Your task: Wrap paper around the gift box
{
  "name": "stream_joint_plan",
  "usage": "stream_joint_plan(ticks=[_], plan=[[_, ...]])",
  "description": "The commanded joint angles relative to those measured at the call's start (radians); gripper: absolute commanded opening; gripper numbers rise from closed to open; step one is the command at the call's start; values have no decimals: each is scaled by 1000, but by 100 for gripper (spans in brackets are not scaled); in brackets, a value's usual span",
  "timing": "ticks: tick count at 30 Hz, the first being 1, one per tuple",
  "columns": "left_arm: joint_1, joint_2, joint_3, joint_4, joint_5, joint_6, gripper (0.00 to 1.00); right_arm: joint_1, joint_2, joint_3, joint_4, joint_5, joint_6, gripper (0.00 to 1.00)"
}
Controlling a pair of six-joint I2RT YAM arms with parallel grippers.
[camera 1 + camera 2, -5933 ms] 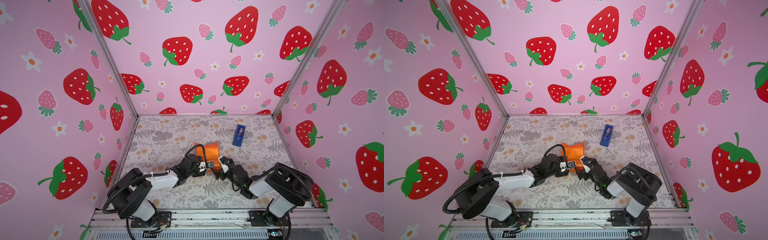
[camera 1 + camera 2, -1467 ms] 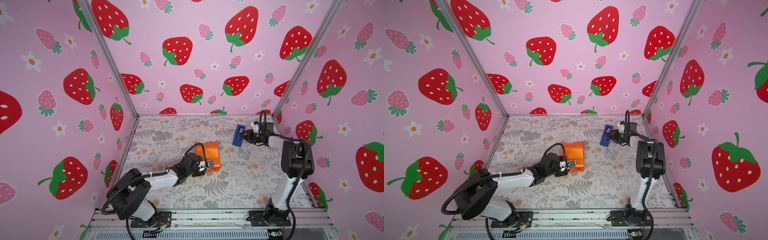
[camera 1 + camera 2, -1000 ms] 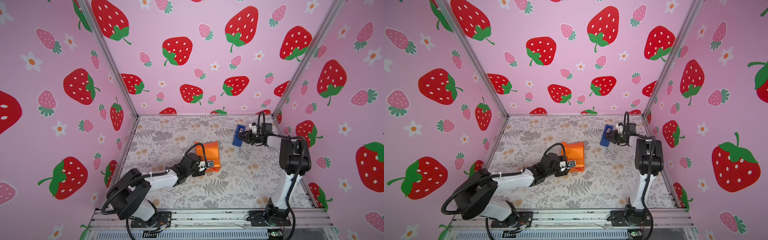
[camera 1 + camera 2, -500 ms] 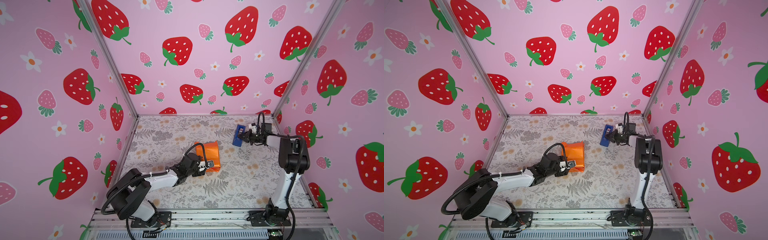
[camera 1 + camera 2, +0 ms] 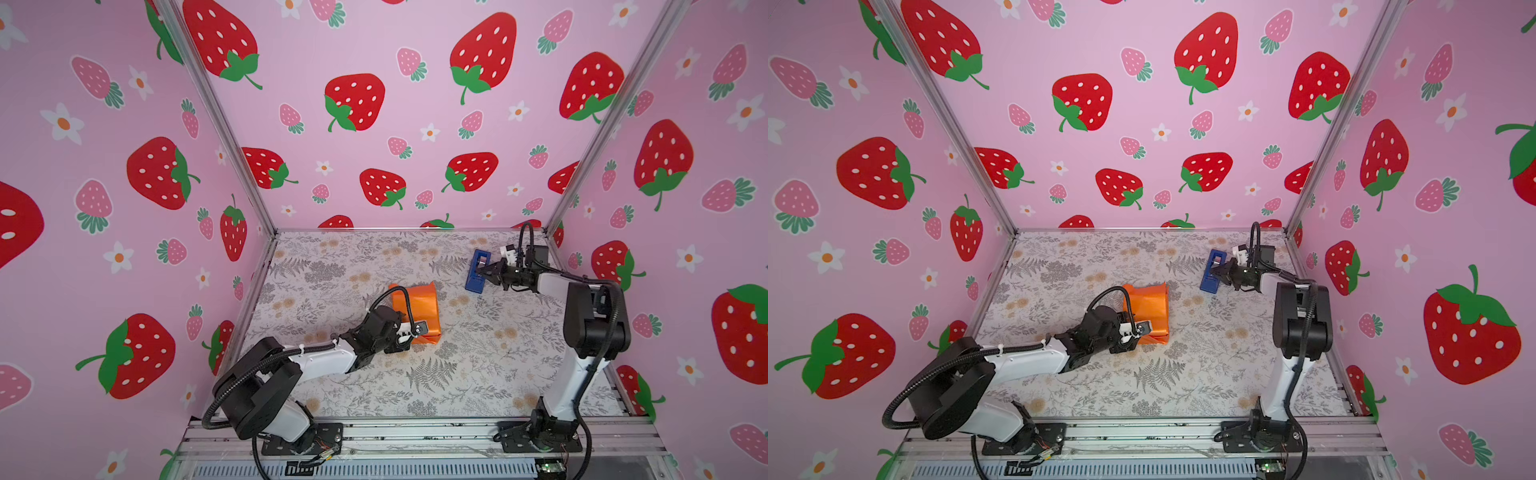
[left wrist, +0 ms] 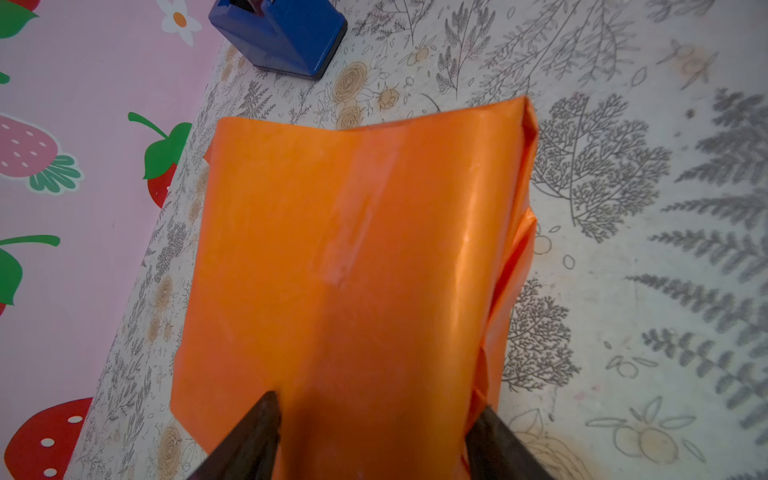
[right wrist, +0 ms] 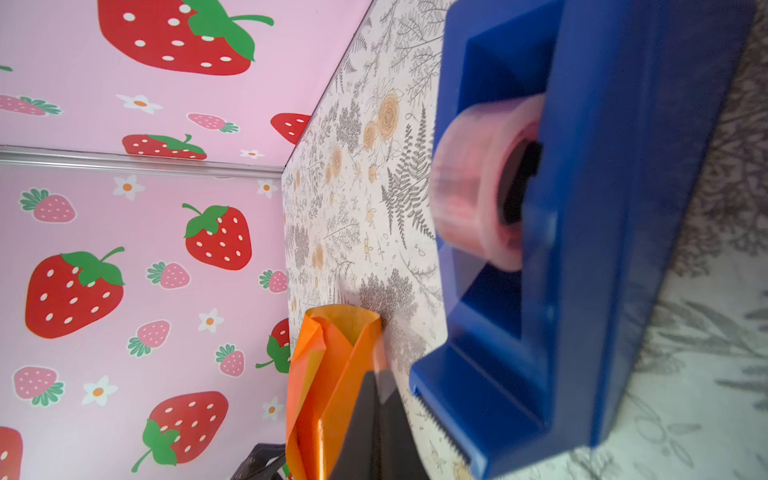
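Note:
The paper [image 5: 419,305] [image 5: 1150,307] is folded glossy orange side out into a boxy bundle in mid-table. The gift box is hidden inside it. My left gripper [image 5: 409,338] [image 5: 1140,334] [image 6: 376,405] has a black finger pressed on each side of the bundle's near end, holding the paper [image 6: 353,249]. My right gripper [image 5: 478,272] [image 5: 1212,272] [image 7: 379,374] is shut, its tips beside the blue tape dispenser [image 5: 473,284] [image 5: 1209,284] [image 7: 602,249], just past its toothed cutter. A pale sliver shows at the tips; I cannot tell if it is tape.
The floral table [image 5: 457,374] is closed in by pink strawberry walls on three sides, with metal corner posts [image 5: 582,166]. The dispenser stands near the back right corner. A metal rail [image 5: 415,432] carrying both arm bases runs along the front edge.
My right gripper has closed its jaws at the dispenser's cutter during the last second. Several seconds back that arm was at the bundle. The left gripper and bundle have not moved.

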Motion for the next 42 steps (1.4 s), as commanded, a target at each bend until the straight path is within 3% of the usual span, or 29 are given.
stream_joint_plan(ticks=[1,11,21,30,33,38,42], plan=[[3,3,8,-79,1,-4,70,25,-78,-73,-9,-57,-14,0],[3,1,10,-81,3,-5,70,65,-201,-243,-43,-22,-61,0],[3,1,13,-87,2,-3,70,76,-45,-260,-42,48,-138,0],[3,-4,13,-92,6,-3,69,59,-16,-250,-232,361,-282,0],[4,-3,14,-92,7,-3,69,56,-42,-256,-260,407,-303,0],[7,-2,13,-91,7,-4,69,59,-166,-262,-274,367,-307,0],[9,-1,12,-87,7,-5,69,78,-266,-244,-321,234,-307,0]])
